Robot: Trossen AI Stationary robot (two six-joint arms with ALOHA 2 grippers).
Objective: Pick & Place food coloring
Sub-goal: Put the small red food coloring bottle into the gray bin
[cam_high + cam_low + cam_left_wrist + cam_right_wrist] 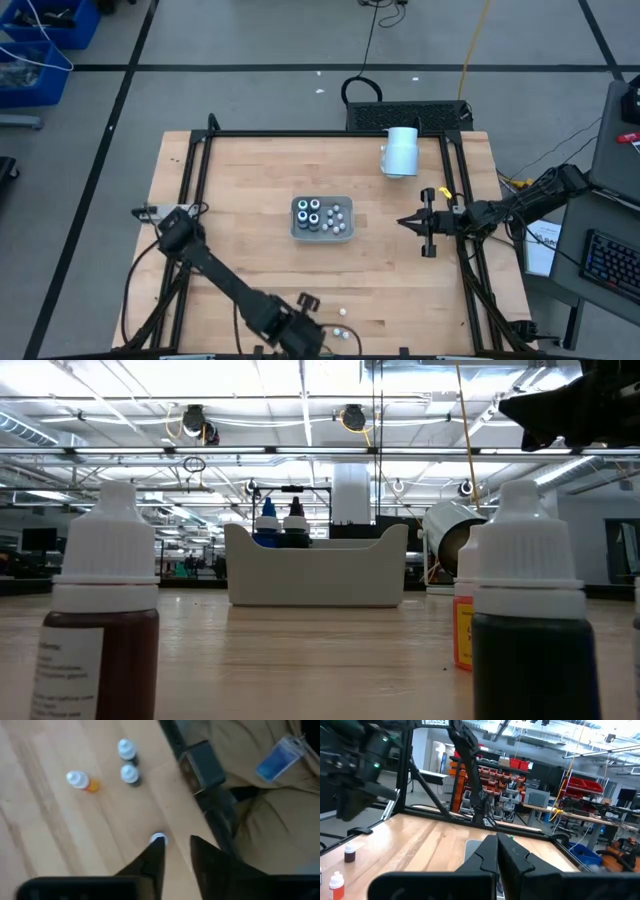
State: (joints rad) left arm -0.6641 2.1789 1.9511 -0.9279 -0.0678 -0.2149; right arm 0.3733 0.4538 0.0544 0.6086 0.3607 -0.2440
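Warehouse lights glare over the wooden table [250, 250], where the left gripper [174, 851] hovers at the near edge, fingers slightly parted beside one white-capped bottle [158, 839], gripping nothing. Three more bottles [129, 762] stand just beyond; others fill the tray [322, 233] mid-table. I'd worry those narrow fingers could nudge the bottle over the edge. The right gripper [407, 222] waits shut.
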